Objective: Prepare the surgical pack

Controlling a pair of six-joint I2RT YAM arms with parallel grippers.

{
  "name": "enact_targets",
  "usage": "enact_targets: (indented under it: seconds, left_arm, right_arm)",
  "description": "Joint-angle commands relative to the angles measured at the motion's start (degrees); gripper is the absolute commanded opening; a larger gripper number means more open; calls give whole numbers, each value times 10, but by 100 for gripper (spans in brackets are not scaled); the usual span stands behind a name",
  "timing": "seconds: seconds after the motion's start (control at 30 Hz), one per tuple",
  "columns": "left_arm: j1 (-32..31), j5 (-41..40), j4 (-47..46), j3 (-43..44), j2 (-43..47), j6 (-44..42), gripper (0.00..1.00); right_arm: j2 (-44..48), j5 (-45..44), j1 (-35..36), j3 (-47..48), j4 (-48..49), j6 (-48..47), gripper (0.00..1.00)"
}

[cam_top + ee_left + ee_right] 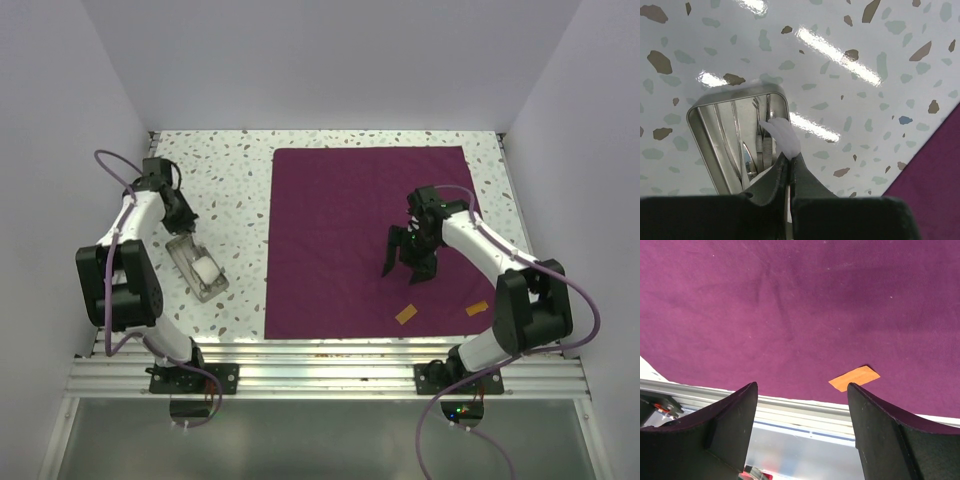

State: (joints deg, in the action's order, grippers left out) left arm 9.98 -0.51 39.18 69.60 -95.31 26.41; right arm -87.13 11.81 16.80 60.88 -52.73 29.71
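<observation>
**Steel tray (707, 125) partly blocked by closed left fingers (805, 182)**

Thin steel instruments (765, 145) lie inside the tray, but reflections muddle them, so scissors and forceps cannot be told apart. The wrist cuts off the tray's near end. The left fingers are pressed together and pinch an edge of white gauze (782, 137), which sticks out past their tips over the tray.

The tray sits on the speckled surface (900, 60), left of the purple cloth (340, 200) and apart from it. The right fingers (730, 415) are spread wide and hold nothing. They hang over the cloth's near right part.

In the wrist view an orange tab (854, 378) lies on the cloth between them. A second tab (477, 308) lies near the cloth's near right corner. An aluminium rail (790, 410) runs along the near edge.
</observation>
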Motion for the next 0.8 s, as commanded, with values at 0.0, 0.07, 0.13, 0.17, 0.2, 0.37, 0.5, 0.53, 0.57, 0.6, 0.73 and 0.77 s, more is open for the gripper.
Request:
enact_targets:
  seconds: [0.0, 0.07, 0.13, 0.17, 0.2, 0.37, 0.5, 0.53, 0.57, 0.6, 0.73, 0.77]
  left_arm:
    - [4, -10, 13, -14, 25, -2, 0]
    - [12, 27, -14, -28, 34, -7, 0]
    - [20, 80, -44, -52, 43, -23, 0]
    - [28, 89, -48, -57, 38, -31, 0]
    - [30, 93, -46, -60, 35, -36, 0]
    - [49, 106, -48, -68, 19, -72, 0]
    - [55, 125, -50, -68, 5, -93, 0]
    - [56, 132, -56, -71, 5, -96, 0]
    - [56, 137, -60, -76, 6, -101, 0]
    - [56, 140, -64, -76, 6, -102, 0]
    - [57, 155, -87, -75, 14, -110, 0]
    - [58, 154, -88, -69, 14, -112, 0]
  right_arm:
    - [-8, 21, -3, 22, 8, -17, 75]
    - [-9, 25, -4, 22, 9, -19, 75]
    - [-11, 27, -4, 20, 10, -21, 75]
    - [-11, 28, -4, 20, 10, -22, 75]
    - [-11, 27, -4, 19, 9, -22, 75]
    - [-8, 28, -5, 14, 9, -26, 75]
    - [-9, 34, -6, 12, 14, -26, 75]
    - [-10, 35, -5, 12, 15, -25, 75]
    - [-11, 35, -5, 12, 16, -26, 75]
    - [-11, 36, -5, 11, 17, -26, 75]
    - [-11, 37, -5, 8, 18, -25, 75]
    - [-12, 37, -6, 7, 18, -25, 75]
